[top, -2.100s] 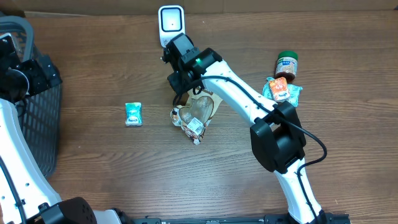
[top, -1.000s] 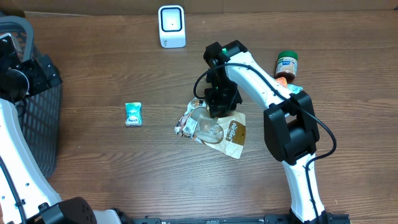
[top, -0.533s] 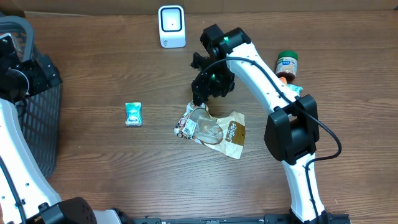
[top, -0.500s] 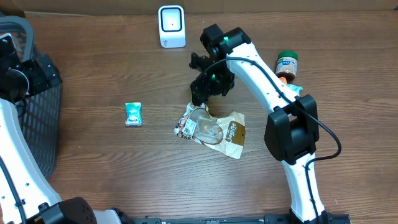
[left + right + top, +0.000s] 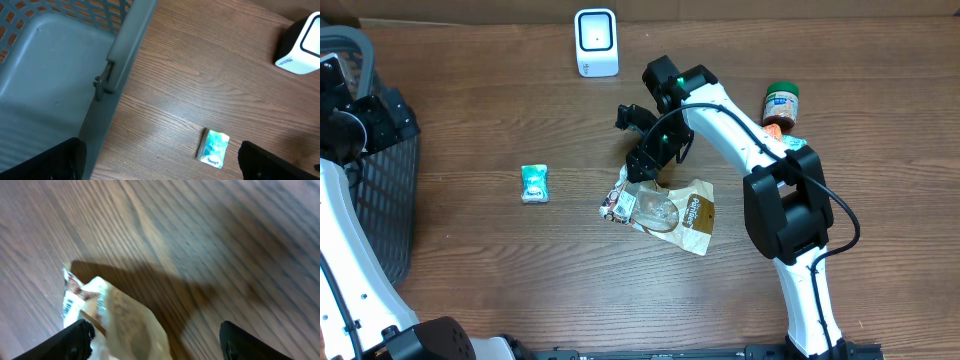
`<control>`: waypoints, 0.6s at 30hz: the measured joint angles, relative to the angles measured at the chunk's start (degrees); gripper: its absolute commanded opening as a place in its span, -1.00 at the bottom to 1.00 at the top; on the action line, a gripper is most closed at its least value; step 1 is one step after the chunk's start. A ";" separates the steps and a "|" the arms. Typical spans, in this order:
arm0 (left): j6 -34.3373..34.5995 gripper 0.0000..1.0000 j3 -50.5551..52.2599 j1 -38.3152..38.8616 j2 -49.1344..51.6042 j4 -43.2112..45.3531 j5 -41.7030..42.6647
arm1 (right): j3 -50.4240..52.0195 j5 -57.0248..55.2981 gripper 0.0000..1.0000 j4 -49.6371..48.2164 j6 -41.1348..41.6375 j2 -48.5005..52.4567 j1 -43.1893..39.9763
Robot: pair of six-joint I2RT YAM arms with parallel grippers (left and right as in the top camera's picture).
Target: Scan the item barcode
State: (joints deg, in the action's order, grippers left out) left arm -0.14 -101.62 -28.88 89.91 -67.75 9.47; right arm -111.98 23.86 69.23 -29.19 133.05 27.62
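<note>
The right claw [image 5: 635,145] has released the bag [image 5: 670,208] at the centre of the bench [image 5: 470,270] and hangs open and empty just above it. The left claw [image 5: 160,162] is wide open and empty. The scan pass appears finished.

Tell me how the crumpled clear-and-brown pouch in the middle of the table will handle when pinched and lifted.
The pouch looks crumpled and lies flat, so it is probably floppy and would sag from a pinch. Its clear front looks like glossy film, possibly slippery. It seems thin, with little bulk, so likely light and unlikely to roll.
</note>
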 measured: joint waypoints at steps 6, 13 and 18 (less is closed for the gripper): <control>0.00 0.99 0.00 0.00 -0.02 0.00 0.00 | 3.74 5.11 -0.14 -2.97 -0.37 0.00 -0.11; 0.00 0.99 0.00 0.00 0.00 0.00 0.00 | 5.31 7.23 -0.92 -5.11 2.78 0.00 -0.11; 0.00 0.99 0.00 0.00 0.00 0.00 0.00 | 5.09 7.48 -0.92 -8.20 9.25 0.00 -0.39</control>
State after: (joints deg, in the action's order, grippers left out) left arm -0.14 -101.62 -28.88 89.91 -67.75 9.47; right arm -106.89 31.33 61.04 -19.94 133.05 27.22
